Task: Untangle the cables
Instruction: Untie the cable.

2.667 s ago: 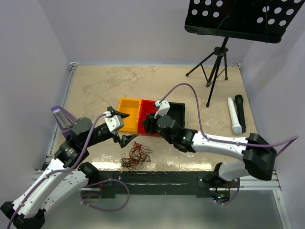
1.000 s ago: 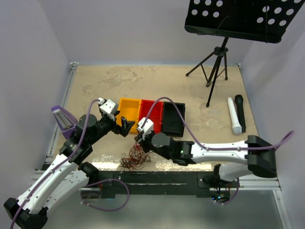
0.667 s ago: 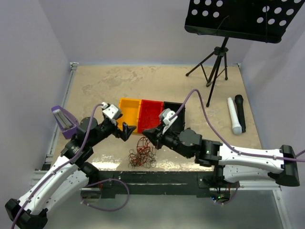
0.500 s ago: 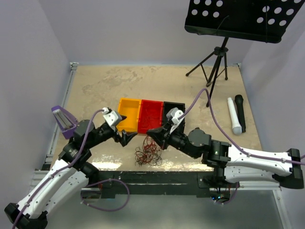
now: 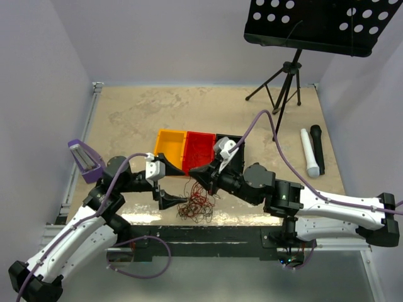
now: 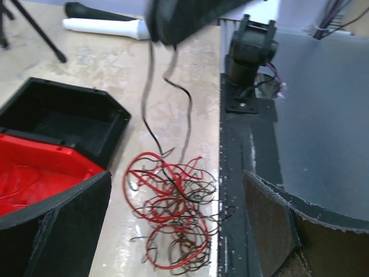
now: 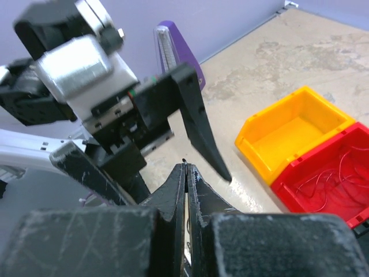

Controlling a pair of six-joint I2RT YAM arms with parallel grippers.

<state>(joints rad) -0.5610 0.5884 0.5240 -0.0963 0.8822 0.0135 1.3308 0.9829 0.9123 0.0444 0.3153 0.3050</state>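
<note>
Cables: a red and dark snarl (image 5: 196,204) lies by the table's near edge, just in front of the red bin (image 5: 200,148). A couple of thin strands rise from it.
Right gripper: (image 5: 195,173) pinched closed on those raised strands, above the snarl.
Left gripper: (image 6: 173,231) spread wide, one finger on each side of the snarl, holding nothing.
Risk: the whole snarl may lift as one clump. Springy strands could slip the pinch. The grippers sit close together and could knock.
Edge: a black rail (image 6: 236,173) runs just beside the snarl, and loops could drag over it.
Room: bare table (image 5: 138,113) toward the far and left edges. The red bin blocks the way straight behind.
</note>
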